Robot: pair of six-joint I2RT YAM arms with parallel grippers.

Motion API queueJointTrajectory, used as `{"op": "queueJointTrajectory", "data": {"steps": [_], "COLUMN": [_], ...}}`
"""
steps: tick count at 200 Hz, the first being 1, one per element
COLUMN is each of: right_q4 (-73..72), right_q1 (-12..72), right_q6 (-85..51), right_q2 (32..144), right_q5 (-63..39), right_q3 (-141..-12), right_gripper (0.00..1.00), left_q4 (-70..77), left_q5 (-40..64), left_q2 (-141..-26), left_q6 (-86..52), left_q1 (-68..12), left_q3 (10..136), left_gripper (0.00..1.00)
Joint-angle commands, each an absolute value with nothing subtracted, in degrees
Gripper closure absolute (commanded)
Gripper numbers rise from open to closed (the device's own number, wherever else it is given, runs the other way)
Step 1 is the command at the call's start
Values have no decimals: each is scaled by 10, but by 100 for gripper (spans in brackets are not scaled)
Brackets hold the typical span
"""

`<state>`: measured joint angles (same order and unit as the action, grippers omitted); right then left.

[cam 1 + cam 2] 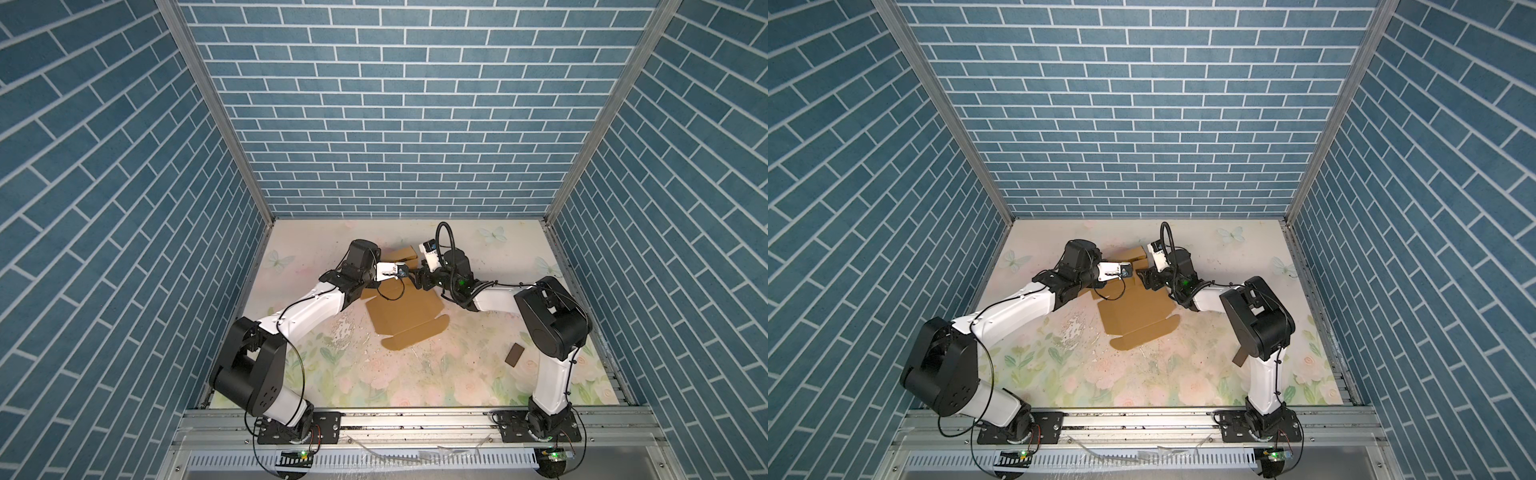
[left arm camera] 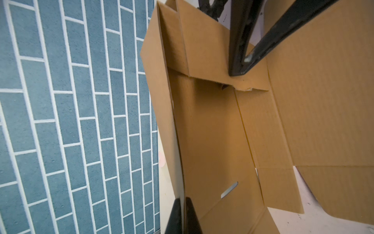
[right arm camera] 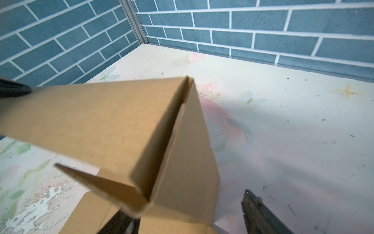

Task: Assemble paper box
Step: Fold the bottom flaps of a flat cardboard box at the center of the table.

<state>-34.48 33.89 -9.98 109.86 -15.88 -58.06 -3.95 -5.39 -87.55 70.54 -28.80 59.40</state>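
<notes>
The paper box is a tan cardboard sheet lying on the flowered table, its far wall and a side flap folded upright; both top views show it. My left gripper reaches in from the left. In the left wrist view the left gripper is shut on the thin top edge of the raised wall. My right gripper meets it from the right. In the right wrist view the right gripper stands open, with the box's upright corner between its fingers and one finger clear of the cardboard.
A small dark brown chip lies on the table beside the right arm's elbow. A worn, flaking patch marks the mat left of the box. Blue brick walls enclose the table on three sides, the back wall close behind the box.
</notes>
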Motion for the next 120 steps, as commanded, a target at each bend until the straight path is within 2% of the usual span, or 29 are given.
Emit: {"op": "queueJointTrajectory", "data": {"steps": [1, 88, 120], "right_q4": [-379, -346, -347], "right_q1": [317, 304, 292], "right_q6": [-93, -71, -72], "right_q2": [1072, 1077, 1060], "right_q5": [-155, -206, -228], "right_q3": [-571, -561, -548], "right_gripper": [21, 23, 23], "left_q4": [-165, -169, -220], "left_q5": [0, -10, -10], "left_q2": [-896, -901, -894], "left_q6": [688, 679, 636], "left_q1": [-300, -302, -302], "left_q3": [589, 598, 632], "left_gripper": [99, 98, 98]}}
